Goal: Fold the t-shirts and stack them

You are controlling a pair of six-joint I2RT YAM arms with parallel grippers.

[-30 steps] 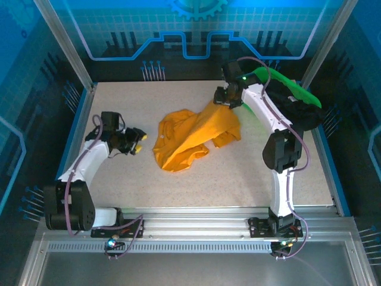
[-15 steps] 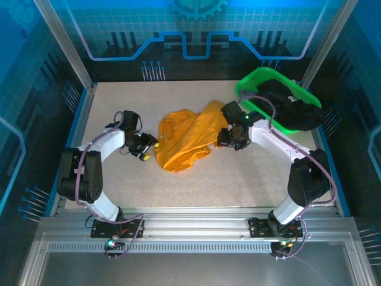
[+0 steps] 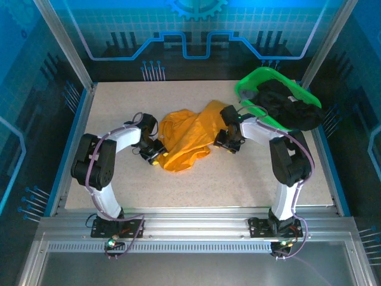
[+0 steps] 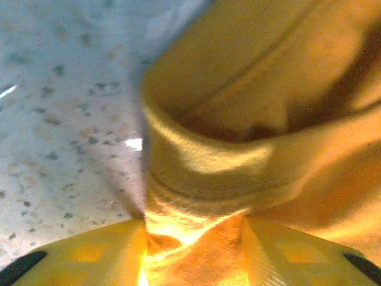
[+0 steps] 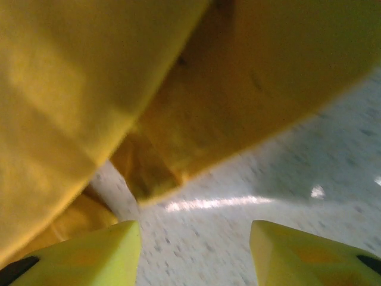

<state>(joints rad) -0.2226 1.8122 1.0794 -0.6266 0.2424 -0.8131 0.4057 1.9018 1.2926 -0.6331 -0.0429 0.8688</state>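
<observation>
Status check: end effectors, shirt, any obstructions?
Left end effector on orange t-shirt, left edge, cloth bunched between fingers, grip unconfirmed. Right end effector open over bare table by its right hem. T-shirt crumpled, unfolded. Green basket far right, apart from it.

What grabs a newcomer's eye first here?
The crumpled bright orange-yellow t-shirt heaped centre-frame, with the left gripper at its left edge, cloth bunched between its fingers, and the right gripper open at its right edge. Next, the green plastic basket of dark clothes at the far right corner.

One orange-yellow t-shirt (image 3: 187, 140), one green basket (image 3: 265, 72), one dark cloth heap (image 3: 289, 107), two arms (image 3: 119, 140) (image 3: 262, 128)
</observation>
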